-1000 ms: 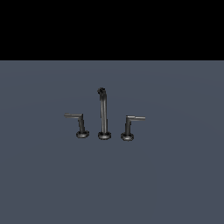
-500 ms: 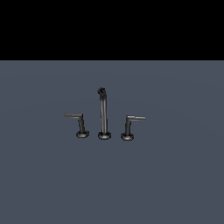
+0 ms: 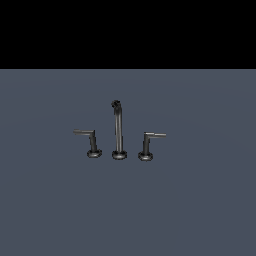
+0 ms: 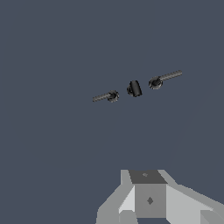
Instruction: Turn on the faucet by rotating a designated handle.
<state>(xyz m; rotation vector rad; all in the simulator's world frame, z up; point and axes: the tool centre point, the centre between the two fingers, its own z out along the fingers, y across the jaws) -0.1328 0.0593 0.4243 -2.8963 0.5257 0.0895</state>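
The faucet stood mid-counter, its designated handle at the exterior view's left, lever arm pointing outward. The claw hung high above, well apart from it — presumably pre-approach; its fingertips lay out of frame, so opening could not be told.

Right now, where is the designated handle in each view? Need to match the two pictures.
Exterior view: the designated handle stands on the exterior view's left of the spout, its thin arm pointing away from the spout.
Wrist view: seen from above, the designated handle is probably the shorter-looking lever.
Shared landmark: the spout, standing between both levers.
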